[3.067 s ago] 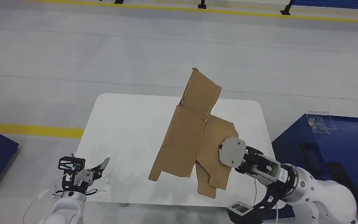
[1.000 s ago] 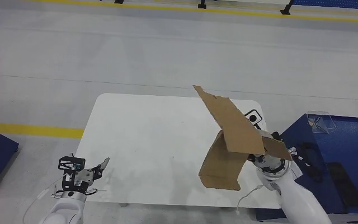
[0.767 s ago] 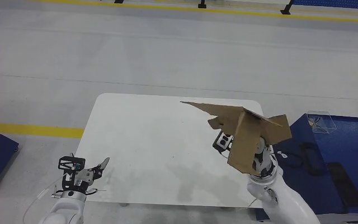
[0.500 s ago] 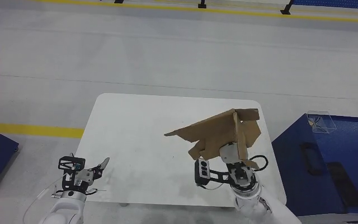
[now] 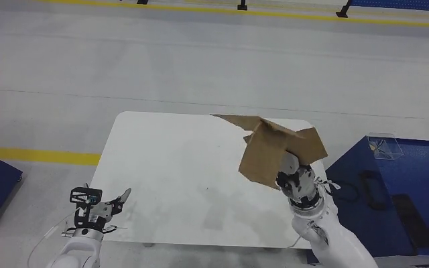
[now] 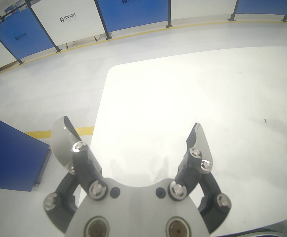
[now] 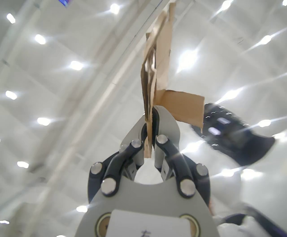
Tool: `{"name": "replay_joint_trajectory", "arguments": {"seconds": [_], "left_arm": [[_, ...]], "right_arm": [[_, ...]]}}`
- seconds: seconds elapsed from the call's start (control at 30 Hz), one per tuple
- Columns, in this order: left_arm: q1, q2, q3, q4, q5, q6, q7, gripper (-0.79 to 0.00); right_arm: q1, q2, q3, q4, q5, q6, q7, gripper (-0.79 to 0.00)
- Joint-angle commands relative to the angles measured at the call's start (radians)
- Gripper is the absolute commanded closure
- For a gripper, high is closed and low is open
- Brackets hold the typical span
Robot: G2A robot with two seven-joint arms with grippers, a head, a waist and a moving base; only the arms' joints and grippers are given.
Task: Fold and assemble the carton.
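The brown carton (image 5: 271,147) is a flattened cardboard blank held up in the air over the right side of the white table (image 5: 167,181), its flaps sticking out at angles. My right gripper (image 5: 289,175) is under its lower edge and shut on it. In the right wrist view the carton (image 7: 157,67) rises edge-on toward the ceiling from my right gripper (image 7: 149,119), one flap bent sideways. My left gripper (image 5: 123,199) sits at the table's front left corner; its own view shows it (image 6: 132,132) open over bare table (image 6: 179,89), holding nothing.
A dark blue cabinet (image 5: 382,187) with a clear plastic box (image 5: 384,145) on top stands right of the table. Another blue unit (image 6: 20,161) stands left of the table. Blue and white partition panels (image 6: 67,20) line the far floor.
My right arm has swung and turned the carton from spread in the air over the table's middle to above its right side, rotating it through several orientations. My left gripper has not moved.
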Motion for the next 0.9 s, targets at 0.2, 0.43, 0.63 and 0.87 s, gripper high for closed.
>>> {"name": "replay_joint_trajectory", "arguments": {"seconds": [0.2,0.43,0.63,0.87], "left_arm": [[0.000,0.000,0.000,0.000,0.000,0.000,0.000,-0.785],[0.000,0.000,0.000,0.000,0.000,0.000,0.000,-0.785],[0.000,0.000,0.000,0.000,0.000,0.000,0.000,-0.785],[0.000,0.000,0.000,0.000,0.000,0.000,0.000,-0.785]], "right_arm": [[0.075,-0.002,0.079,0.087,-0.759,-0.554,0.296,0.000],[0.148,-0.006,0.111,0.173,-1.014,-0.771,0.324,0.000],[0.169,-0.004,0.109,0.191,-1.083,-0.790,0.305,0.000],[0.169,-0.004,0.109,0.191,-1.083,-0.790,0.305,0.000]]}}
